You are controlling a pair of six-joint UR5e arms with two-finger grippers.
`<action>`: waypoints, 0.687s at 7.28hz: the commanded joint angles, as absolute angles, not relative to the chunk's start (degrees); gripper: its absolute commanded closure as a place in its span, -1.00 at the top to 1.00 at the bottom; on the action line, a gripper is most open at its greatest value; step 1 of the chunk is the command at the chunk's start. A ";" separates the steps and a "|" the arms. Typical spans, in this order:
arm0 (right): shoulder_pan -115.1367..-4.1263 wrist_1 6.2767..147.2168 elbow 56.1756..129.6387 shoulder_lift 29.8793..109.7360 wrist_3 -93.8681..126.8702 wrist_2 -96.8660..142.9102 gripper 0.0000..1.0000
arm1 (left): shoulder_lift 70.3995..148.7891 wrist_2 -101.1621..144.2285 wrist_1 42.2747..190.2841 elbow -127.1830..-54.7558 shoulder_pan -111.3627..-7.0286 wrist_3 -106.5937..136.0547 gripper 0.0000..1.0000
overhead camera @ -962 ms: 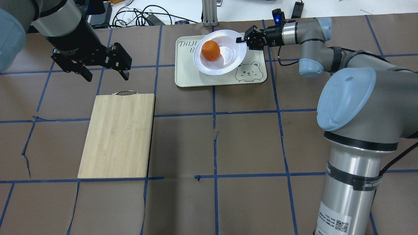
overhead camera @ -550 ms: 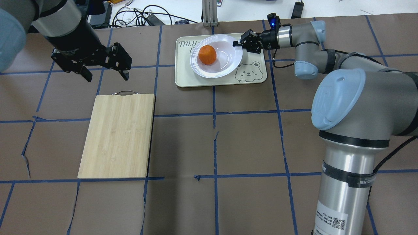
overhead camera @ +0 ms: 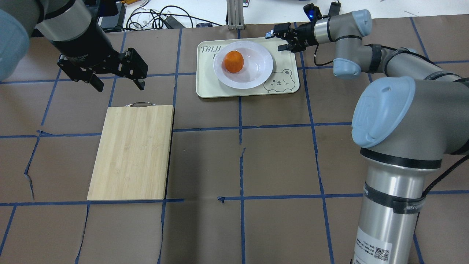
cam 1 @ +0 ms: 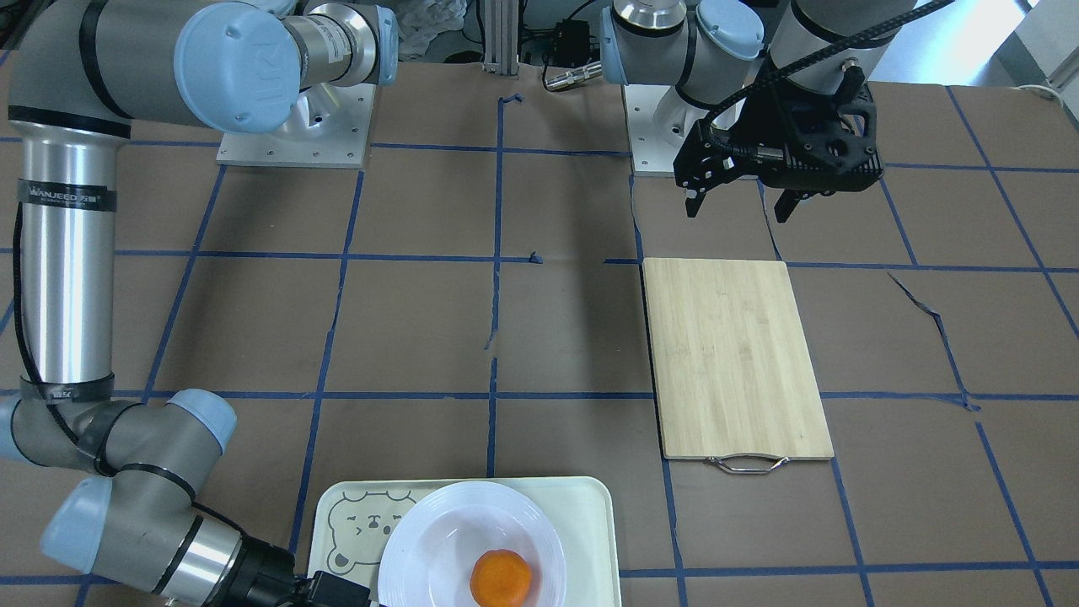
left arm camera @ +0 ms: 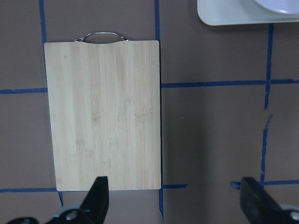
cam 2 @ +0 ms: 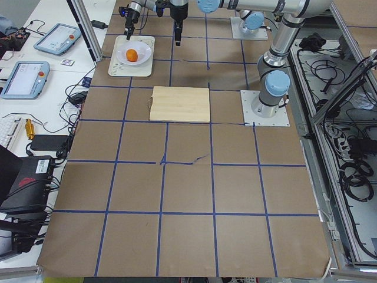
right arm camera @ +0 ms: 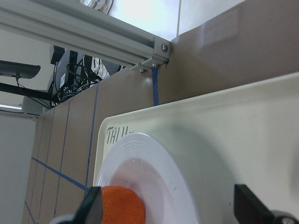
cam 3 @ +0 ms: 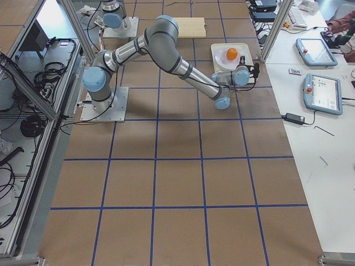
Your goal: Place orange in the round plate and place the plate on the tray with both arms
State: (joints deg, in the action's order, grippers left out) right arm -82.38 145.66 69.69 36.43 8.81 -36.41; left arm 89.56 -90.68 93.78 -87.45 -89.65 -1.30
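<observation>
The orange point(overhead camera: 233, 61) lies in the round white plate point(overhead camera: 256, 68), left of its centre. The plate rests flat on the cream tray point(overhead camera: 209, 86) at the table's far middle, beside the bear face. My right gripper point(overhead camera: 275, 41) is open at the tray's far right corner, just clear of the plate's rim and holding nothing. In the right wrist view, the plate point(right arm camera: 154, 168) and the orange point(right arm camera: 122, 205) show between its spread fingers. My left gripper point(overhead camera: 120, 87) hangs open and empty above the table, left of the tray and just beyond the cutting board's handle.
A bamboo cutting board point(overhead camera: 130, 152) with a metal handle lies on the left half of the table. Cables point(overhead camera: 154, 18) and an aluminium post point(overhead camera: 234, 14) stand past the far edge behind the tray. Blue tape lines cross the brown table cover.
My right gripper has let go of the plate's rim, opened and drawn back to the right. The plate has settled flat on the tray. The left arm has not moved.
</observation>
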 commanded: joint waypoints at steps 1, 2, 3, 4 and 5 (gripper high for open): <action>-83.14 132.03 69.26 44.86 9.49 -46.54 1.00 | 89.56 -90.62 93.78 -87.45 -89.65 -1.41 1.00; -84.19 123.75 69.34 49.70 9.41 -55.37 1.00 | 89.56 -90.62 93.78 -87.45 -89.56 -1.41 1.00; -84.98 115.92 69.43 53.31 9.40 -62.16 1.00 | 89.56 -90.62 93.78 -87.45 -89.56 -1.41 1.00; -85.77 108.44 69.43 56.74 9.40 -67.79 1.00 | 89.56 -90.62 93.78 -87.45 -89.56 -1.41 1.00; -86.22 100.19 69.52 60.43 9.32 -72.20 1.00 | 89.56 -90.62 93.78 -87.45 -89.56 -1.41 1.00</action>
State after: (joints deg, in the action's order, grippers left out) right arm -85.50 109.93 69.45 55.96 9.38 -66.03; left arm 89.56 -90.62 93.78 -87.45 -89.57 -1.40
